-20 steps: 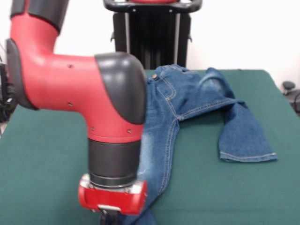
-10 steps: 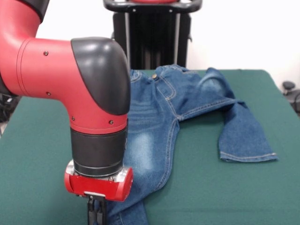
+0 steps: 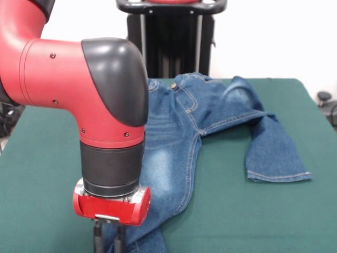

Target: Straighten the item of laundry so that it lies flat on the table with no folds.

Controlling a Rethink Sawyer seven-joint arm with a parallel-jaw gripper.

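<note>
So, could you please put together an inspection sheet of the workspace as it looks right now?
Surface: dark green table, bare around the laundry.
Job's things: blue jeans not flat; one leg is bent sideways with a fold near the knee, the other leg runs toward the bottom edge under the arm.
Clutter: nothing seen on the table.
Grippers: gripper low over the near leg's end, fingers apart; contact with the cloth cannot be told.
Cables: nothing seen on the table; dark items past the right edge, too unclear to name.
Surroundings: black pedestal behind the table, pale wall.
</note>
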